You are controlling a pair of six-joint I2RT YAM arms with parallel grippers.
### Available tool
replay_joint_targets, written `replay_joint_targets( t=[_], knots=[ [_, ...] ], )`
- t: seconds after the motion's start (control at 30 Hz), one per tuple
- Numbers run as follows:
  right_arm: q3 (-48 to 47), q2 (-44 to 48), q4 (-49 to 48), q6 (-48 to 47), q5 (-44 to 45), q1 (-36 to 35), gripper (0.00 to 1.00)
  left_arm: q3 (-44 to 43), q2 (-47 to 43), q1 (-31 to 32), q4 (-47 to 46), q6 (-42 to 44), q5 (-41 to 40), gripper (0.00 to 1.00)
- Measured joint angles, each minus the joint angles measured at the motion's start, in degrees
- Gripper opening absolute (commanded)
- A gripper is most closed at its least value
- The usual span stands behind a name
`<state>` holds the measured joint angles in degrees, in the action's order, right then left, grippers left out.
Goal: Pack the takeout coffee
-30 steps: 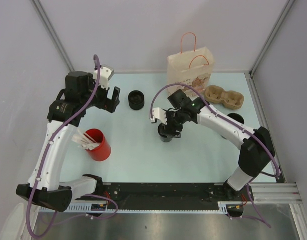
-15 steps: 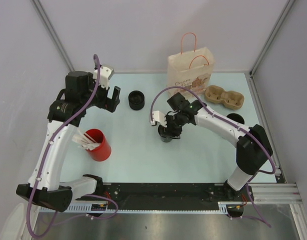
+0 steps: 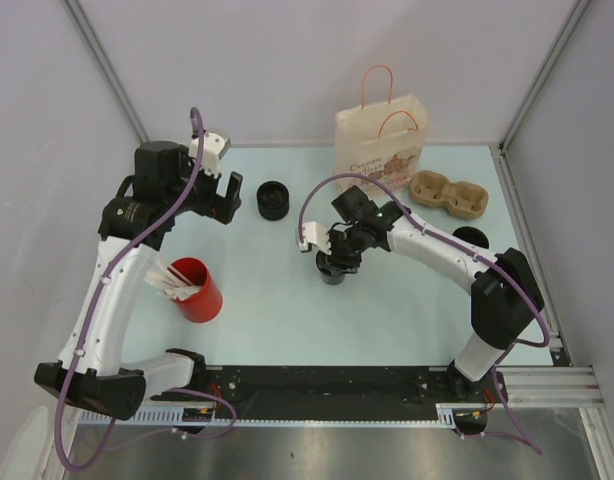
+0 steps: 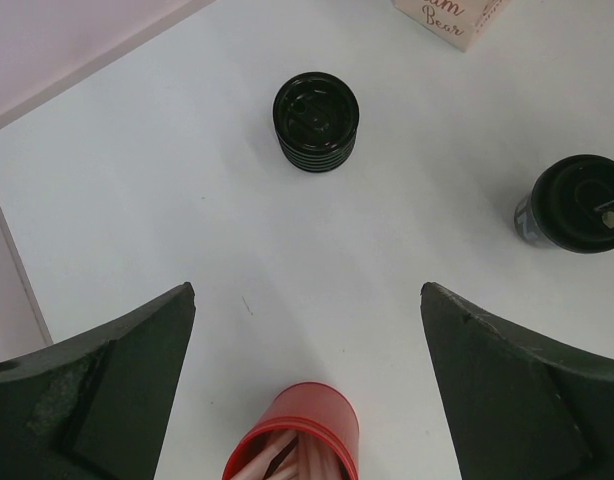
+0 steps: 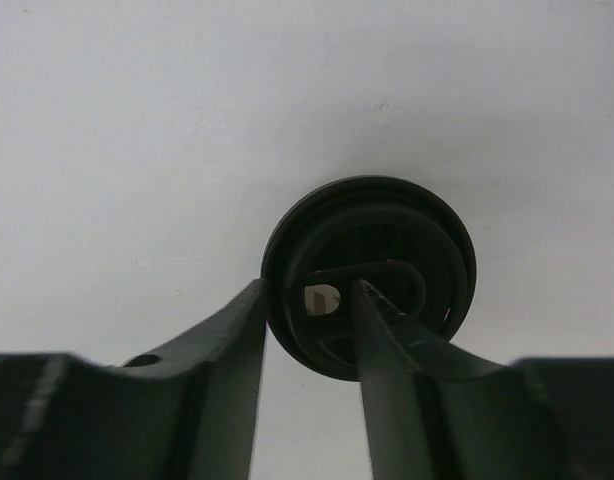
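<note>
Black-lidded grey coffee cup [image 4: 582,203] stood mid-table; the right gripper [image 5: 312,295] straddled its rim, half-closed, grip uncertain; the left gripper [image 4: 307,296] hovered spread wide.

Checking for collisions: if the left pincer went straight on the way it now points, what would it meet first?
Most likely the bare table, between the red cup and the black ribbed cup. The left pincer is wide open over that gap, though depth is unclear.
</note>
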<state>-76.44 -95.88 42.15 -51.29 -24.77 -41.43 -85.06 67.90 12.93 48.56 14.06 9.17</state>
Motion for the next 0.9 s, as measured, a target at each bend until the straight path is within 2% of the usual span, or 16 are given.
replay_joint_targets(
  t=[0.2,0.47,0.67,0.7,0.83,0.87,0.9],
  knots=[
    [0.0,-0.2,-0.7,-0.3,0.5,-0.4,0.27,0.0,1.0,0.0,0.0,0.0,0.0,1.0],
    [0.2,-0.6,-0.2,-1.4,2.7,-1.2,0.3,0.0,1.0,0.0,0.0,0.0,0.0,1.0],
    [0.1,-0.5,-0.1,-1.8,4.1,-2.2,0.27,0.0,1.3,0.0,0.0,0.0,0.0,0.99],
    [0.1,-0.5,-0.1,-1.8,4.5,-2.3,0.2,0.0,1.3,0.0,0.0,0.0,0.0,0.99],
    [0.1,-0.5,0.1,-2.2,4.9,-2.7,0.1,0.0,1.4,0.0,0.0,0.0,0.0,0.99],
    [0.1,-0.5,0.1,-2.2,5.0,-2.8,0.0,0.0,1.4,0.0,0.0,0.0,0.0,0.99],
    [0.1,-0.5,0.1,-2.1,5.0,-2.8,0.0,0.0,1.4,0.0,0.0,0.0,0.0,0.99]
  ],
)
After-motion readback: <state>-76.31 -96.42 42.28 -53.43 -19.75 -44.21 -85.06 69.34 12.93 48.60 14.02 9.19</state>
